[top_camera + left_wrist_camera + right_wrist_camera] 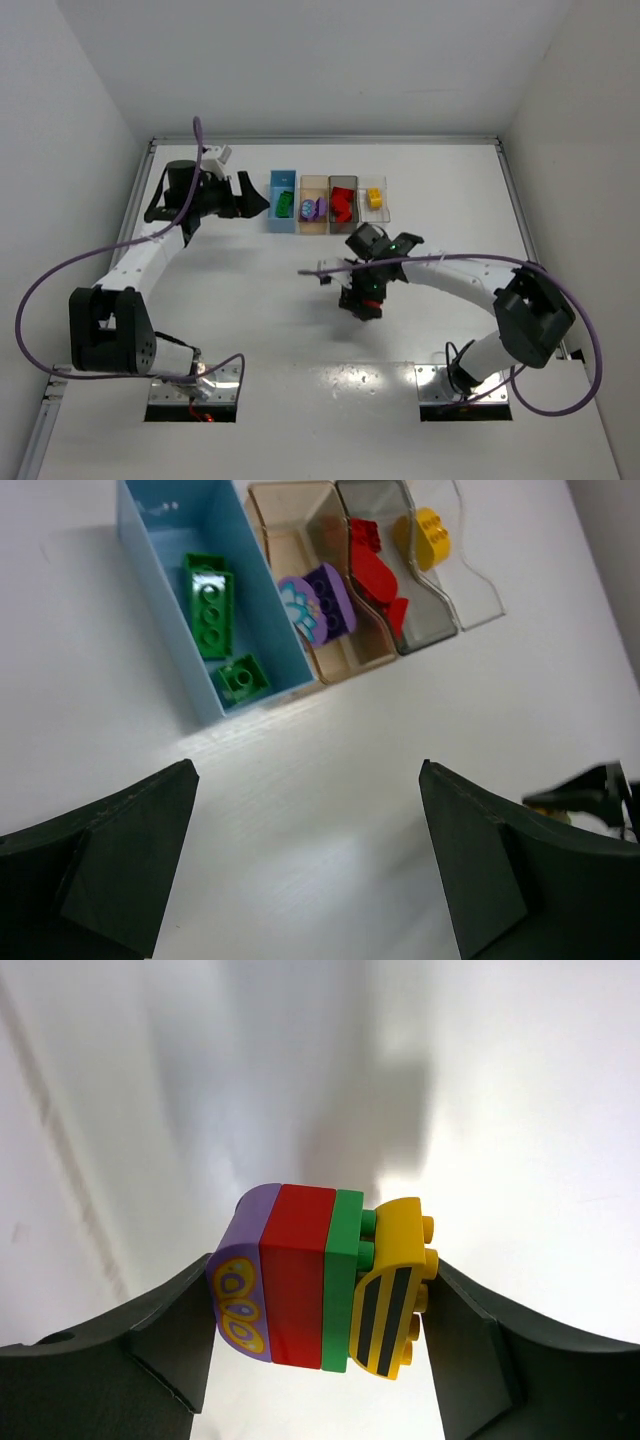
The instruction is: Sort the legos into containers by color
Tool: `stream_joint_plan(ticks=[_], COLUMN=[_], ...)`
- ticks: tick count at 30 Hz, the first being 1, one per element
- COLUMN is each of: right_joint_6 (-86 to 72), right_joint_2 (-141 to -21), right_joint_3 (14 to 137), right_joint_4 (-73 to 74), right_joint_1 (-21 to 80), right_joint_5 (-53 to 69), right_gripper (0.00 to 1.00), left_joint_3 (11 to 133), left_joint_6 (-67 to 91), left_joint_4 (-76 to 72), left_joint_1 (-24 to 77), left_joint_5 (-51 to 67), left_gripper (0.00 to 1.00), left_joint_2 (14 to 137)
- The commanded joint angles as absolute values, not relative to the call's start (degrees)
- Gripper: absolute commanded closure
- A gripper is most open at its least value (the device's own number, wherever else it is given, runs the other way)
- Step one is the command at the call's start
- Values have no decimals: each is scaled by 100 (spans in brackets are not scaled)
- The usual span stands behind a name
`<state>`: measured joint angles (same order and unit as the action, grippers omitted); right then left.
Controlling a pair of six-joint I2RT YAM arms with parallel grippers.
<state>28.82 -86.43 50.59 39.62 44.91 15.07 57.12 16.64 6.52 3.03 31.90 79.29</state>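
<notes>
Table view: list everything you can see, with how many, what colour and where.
table: one, white, under everything
bins: four, in a row on the far side: blue bin, tan bin, grey bin, clear bin
green legos: two, green, in blue bin
purple legos: two, purple, in tan bin
red legos: count unclear, red, in grey bin
yellow lego: one, yellow, in clear bin
clump: one, purple-red-green-yellow stack, between right fingers
left fingers: two, dark, open, near the bins, holding nothing
right fingers: two, dark, against both sides of clump
</notes>
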Motion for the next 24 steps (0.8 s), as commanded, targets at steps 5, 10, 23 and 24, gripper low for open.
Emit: stream_joint_plan(ticks=[5, 10, 23, 24], right_joint_6=[1978, 1863, 1969, 2021], right_joint_2=[-8929, -9500, -10125, -10125], right_joint_3=[6905, 7698, 8640, 8692], right_joint_4=[2848, 2787, 2848, 2848], right_joint_1=[4210, 4315, 4438, 4438], right_joint_5=[1381, 985, 633, 633], right_gripper=[100, 100, 100, 100], left_joint_3=[5213, 5010, 5590, 5590], left_joint_6=[2592, 2918, 2865, 2813], left_joint_4=[694, 615, 721, 721], left_joint_1=[352, 500, 1133, 1134], left_joint_5=[4085, 4728, 5106, 5106], left_gripper=[0, 12, 15, 15], left_joint_2=[7348, 7558, 8279, 8332])
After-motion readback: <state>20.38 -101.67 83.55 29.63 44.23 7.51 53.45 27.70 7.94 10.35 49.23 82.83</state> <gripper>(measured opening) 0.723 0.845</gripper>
